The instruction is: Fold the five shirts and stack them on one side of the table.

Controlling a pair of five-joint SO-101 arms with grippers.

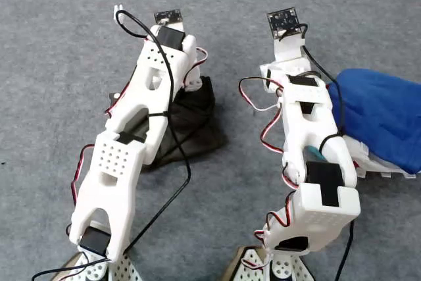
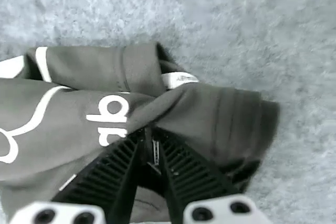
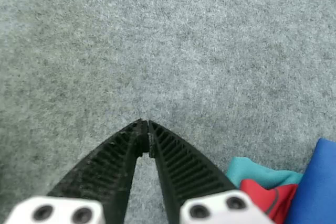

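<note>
My L end effector (image 2: 149, 142) is pinched tight on a bunched fold of the dark grey shirt (image 2: 79, 124), which lies crumpled on the counter (image 3: 184, 35). R end effector (image 3: 144, 129) is closed w/ nothing in it, near the blue shirt (image 1: 381, 113). Fabric looks light, limp, prob slippy; I'd grab hem corners, not mid-folds.

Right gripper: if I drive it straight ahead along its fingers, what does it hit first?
The bare grey table, most likely; the shut right gripper points at it, with the folded shirts off to one side. Depth is hard to judge.
</note>
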